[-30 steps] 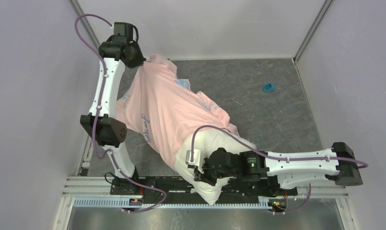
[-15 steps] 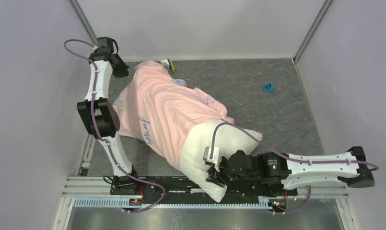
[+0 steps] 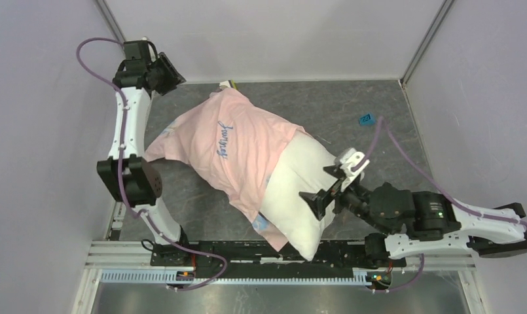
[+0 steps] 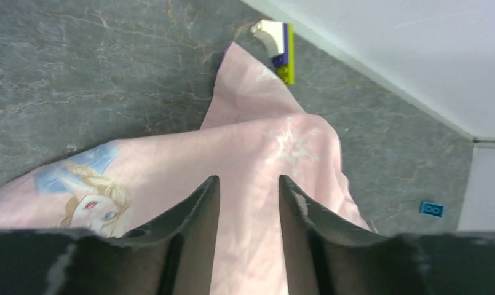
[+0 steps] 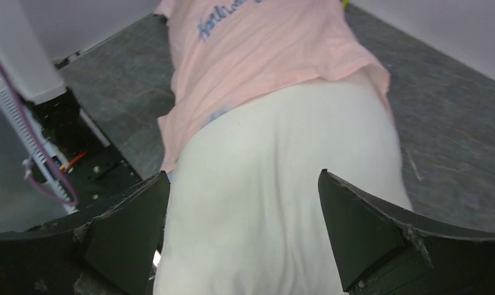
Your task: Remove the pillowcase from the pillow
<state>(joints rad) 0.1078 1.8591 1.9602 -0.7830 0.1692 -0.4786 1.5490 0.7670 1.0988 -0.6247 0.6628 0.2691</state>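
The pale pink pillowcase with blue "Journey" lettering lies across the table and covers the far half of the pillow. The near half of the white pillow sticks out bare toward the rail. My left gripper hangs at the far left corner, off the cloth. In the left wrist view it is open, with the pillowcase lying below the gap and nothing pinched. My right gripper stands wide open just right of the bare pillow. In the right wrist view it frames the pillow without touching it.
A small blue brick lies on the grey table at the far right. A white, purple and yellow-green piece sits by the back wall behind the pillowcase. Walls close in on the left, right and back. The black base rail runs along the near edge.
Both grippers have opened and let go. The left one stayed near the far left corner; the right one swung right off the pillow's near end. Pillow and pillowcase settled flat.
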